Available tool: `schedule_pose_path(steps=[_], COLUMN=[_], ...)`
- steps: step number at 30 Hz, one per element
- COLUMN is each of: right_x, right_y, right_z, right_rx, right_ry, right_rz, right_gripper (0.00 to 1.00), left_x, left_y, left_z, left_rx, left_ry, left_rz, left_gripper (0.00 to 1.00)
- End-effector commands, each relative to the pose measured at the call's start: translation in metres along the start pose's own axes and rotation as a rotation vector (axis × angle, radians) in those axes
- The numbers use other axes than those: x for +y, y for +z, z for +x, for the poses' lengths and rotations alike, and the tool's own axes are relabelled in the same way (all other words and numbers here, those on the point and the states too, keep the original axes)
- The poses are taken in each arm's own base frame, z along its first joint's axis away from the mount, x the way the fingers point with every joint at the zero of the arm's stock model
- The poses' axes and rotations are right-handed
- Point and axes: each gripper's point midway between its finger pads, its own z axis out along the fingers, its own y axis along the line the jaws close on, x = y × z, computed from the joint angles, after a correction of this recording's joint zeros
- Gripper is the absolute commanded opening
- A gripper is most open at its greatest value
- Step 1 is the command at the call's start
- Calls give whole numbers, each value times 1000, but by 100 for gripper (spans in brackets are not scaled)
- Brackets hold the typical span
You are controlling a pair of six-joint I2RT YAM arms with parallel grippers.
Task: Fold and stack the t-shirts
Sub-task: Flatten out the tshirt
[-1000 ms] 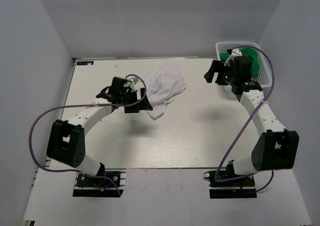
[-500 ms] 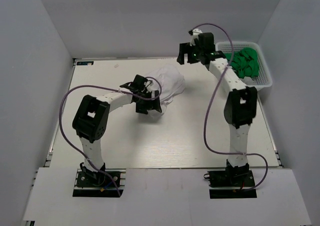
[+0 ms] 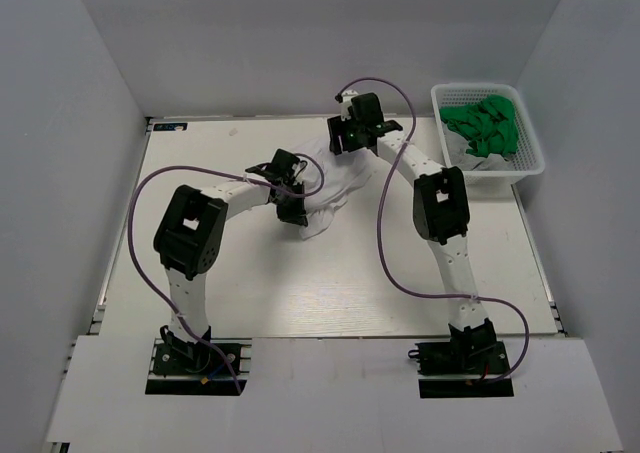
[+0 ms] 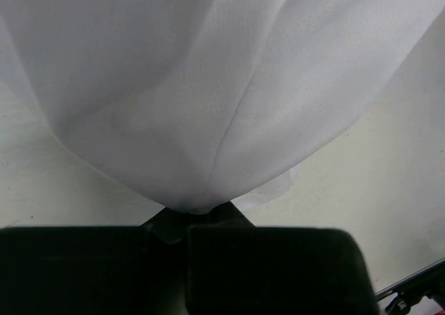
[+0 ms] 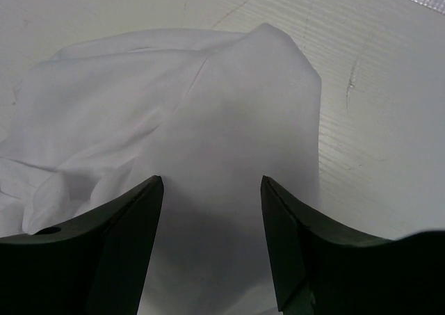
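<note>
A crumpled white t-shirt [image 3: 338, 173] lies on the table at the middle back. My left gripper [image 3: 293, 209] is at its near left edge and shut on a fold of the cloth. In the left wrist view the t-shirt [image 4: 208, 85] fans out from the left gripper [image 4: 198, 214]. My right gripper [image 3: 343, 143] hangs over the shirt's far edge. In the right wrist view the right gripper [image 5: 211, 183] is open, with the white t-shirt [image 5: 174, 99] under and between its fingers. Green t-shirts [image 3: 486, 128] are bunched in a basket.
A white mesh basket [image 3: 533, 165] stands at the back right corner of the table [image 3: 330, 283] and holds the green shirts. Grey walls close the table in on the left, back and right. Purple cables loop off both arms.
The right arm swung left from the basket to the white shirt's far edge, and its jaws narrowed a little. The left gripper pushed into the shirt's near edge and shut on it.
</note>
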Motion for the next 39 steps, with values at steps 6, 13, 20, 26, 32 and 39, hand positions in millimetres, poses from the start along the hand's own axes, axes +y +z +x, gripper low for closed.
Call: schedule_pose_path(steps=[6, 13, 20, 26, 32, 39], right_x=[-6, -21, -17, -15, -23, -36], right_y=[6, 12, 20, 20, -20, -127], right_z=[-5, 4, 6, 7, -33, -119], right_rx=[-38, -25, -23, -23, -127, -332], right_ry=[43, 31, -21, -18, 44, 161], right_rz=[72, 221, 183, 168, 259, 373], right_gripper=[58, 72, 76, 44, 0, 0], left_x=[22, 24, 30, 29, 31, 45], left_y=[-19, -36, -38, -43, -66, -157], left_z=[9, 12, 22, 15, -9, -63], left_rx=[-16, -44, -33, -57, -123, -383], left_ry=[-38, -47, -50, -47, -44, -107], left_rz=[-93, -106, -123, -134, -205, -428], left_gripper=[0, 0, 0, 0, 0, 0])
